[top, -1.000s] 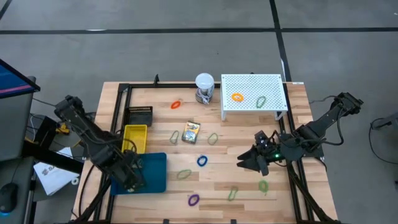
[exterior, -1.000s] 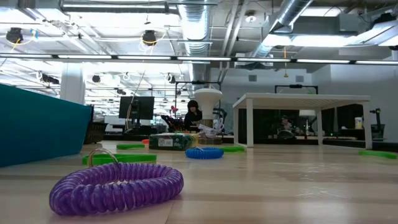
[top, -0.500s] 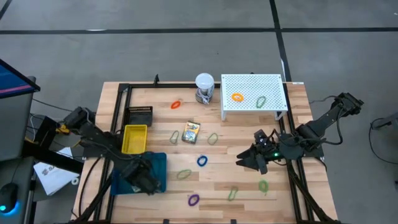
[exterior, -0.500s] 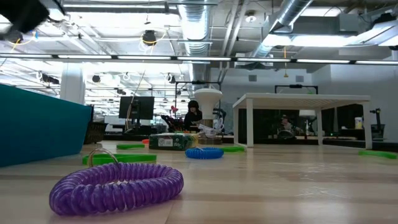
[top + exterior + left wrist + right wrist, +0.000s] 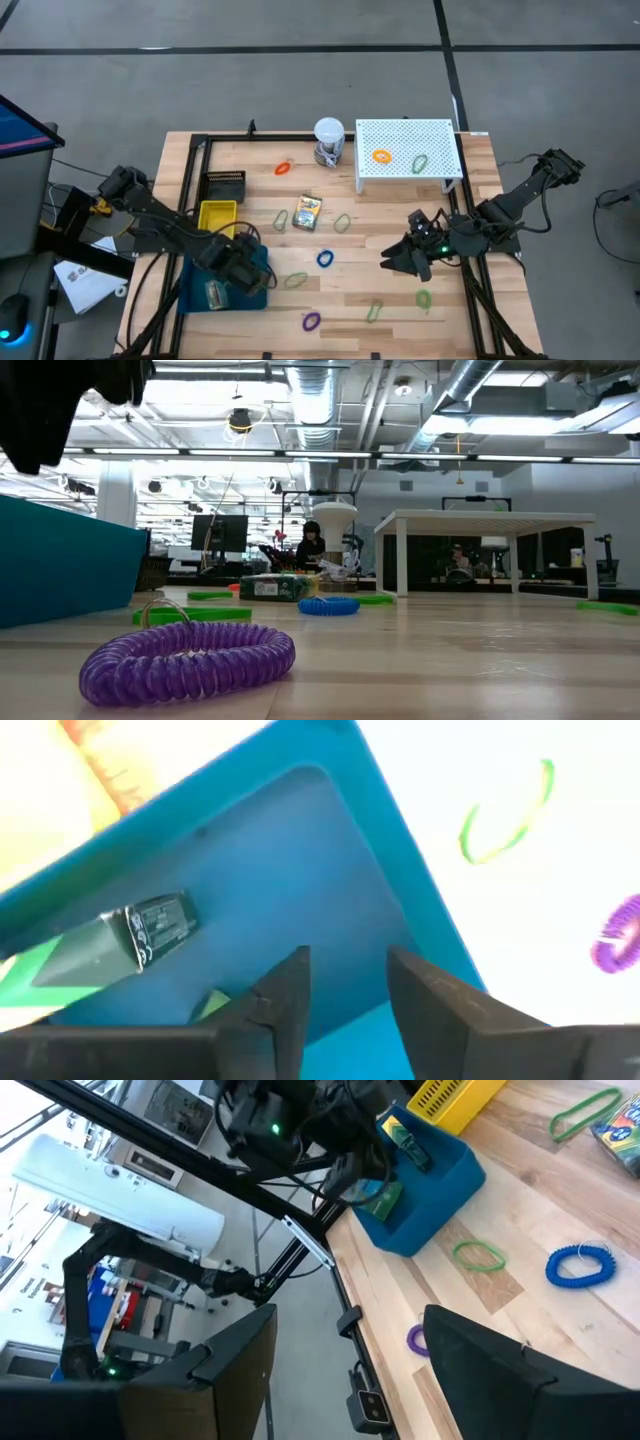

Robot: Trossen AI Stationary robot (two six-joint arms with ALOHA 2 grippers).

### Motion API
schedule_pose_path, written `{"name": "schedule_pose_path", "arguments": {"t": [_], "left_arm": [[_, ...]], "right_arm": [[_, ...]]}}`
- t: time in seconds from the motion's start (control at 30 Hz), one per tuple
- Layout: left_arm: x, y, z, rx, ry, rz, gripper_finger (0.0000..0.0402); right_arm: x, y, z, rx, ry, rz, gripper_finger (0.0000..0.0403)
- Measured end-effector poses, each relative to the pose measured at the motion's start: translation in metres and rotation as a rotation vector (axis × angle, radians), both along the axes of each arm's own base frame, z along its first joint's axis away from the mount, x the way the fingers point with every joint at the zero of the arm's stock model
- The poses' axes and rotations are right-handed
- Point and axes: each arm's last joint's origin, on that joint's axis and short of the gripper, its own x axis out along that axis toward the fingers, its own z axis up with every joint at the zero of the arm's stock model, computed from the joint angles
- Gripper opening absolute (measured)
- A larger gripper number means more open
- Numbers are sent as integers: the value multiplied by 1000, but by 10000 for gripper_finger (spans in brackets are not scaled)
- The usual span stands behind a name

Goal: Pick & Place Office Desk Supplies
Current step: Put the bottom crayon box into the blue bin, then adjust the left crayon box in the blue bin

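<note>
Blue tray [image 5: 262,262] at lower left of the high view holds a green-yellow packet [image 5: 214,293], lying flat on the tray floor. Left gripper [image 5: 243,268] hangs just above the tray, fingers parted with nothing between them in the left wrist view; the packet [image 5: 110,938] lies apart from the fingertips. Judged step: left gripper opening above the tray. Right gripper [image 5: 398,260] waits right of centre, fingers spread wide, empty. On the table, not yet sorted: another packet [image 5: 308,212] at centre, a blue loop [image 5: 325,259], a purple loop [image 5: 311,321] at the lower edge, and several green loops. Next move probably calls for the left arm to stay at the tray and close its gripper again.
</note>
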Motion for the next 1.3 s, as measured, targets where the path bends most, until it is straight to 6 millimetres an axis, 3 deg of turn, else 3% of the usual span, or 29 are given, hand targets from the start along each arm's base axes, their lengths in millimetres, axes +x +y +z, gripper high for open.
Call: {"name": "schedule_pose_path", "arguments": {"t": [0.27,0.57,0.77,1.0,1.17,1.3], "left_arm": [[-21,-2,16,-197,119,-22,110],[-58,-29,27,-298,197,-27,9],[-77,-43,15,-296,306,5,1],[-73,-36,-35,-299,313,53,0],[-51,-21,-36,-220,125,65,0],[-49,-11,-32,-176,124,73,0]], "right_arm": [[0,0,0,-2,0,1,249],[0,0,0,-6,-2,3,249],[0,0,0,-15,-3,5,249],[0,-1,0,-17,-3,1,249],[0,0,0,-12,-2,0,249],[0,0,0,-8,-3,1,249]]}}
